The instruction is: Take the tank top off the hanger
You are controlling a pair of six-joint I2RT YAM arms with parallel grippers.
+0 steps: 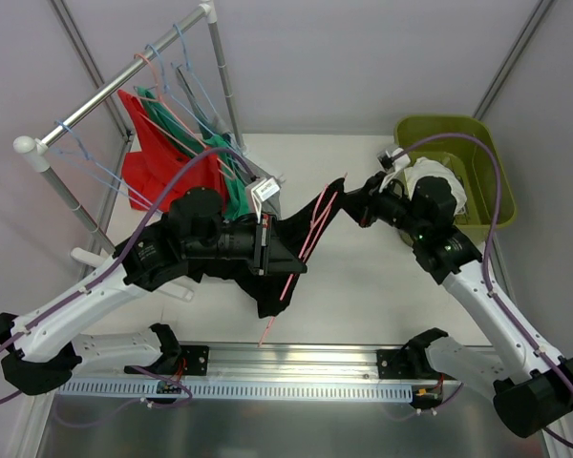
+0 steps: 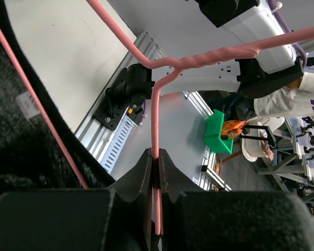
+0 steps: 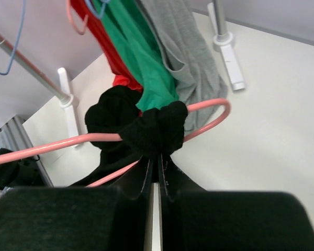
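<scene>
pinching the pink hanger (image 2: 199,60) by its shoulder wire, the left gripper (image 2: 156,157) is clamped tight. the right gripper (image 3: 156,159) is closed on a bunched strap of the black tank top (image 3: 154,130), draped on the hanger between the two. soft, light cloth: that strap looks the right hold.

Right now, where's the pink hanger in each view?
Top external: pink hanger at centre, slanting between the two arms.
Left wrist: centre, its shoulder wire clamped in the left gripper.
Right wrist: centre to right, its end loop sticking out past bunched black cloth.
Shared landmark: the black tank top hanging on it, seen in all three views.
</scene>
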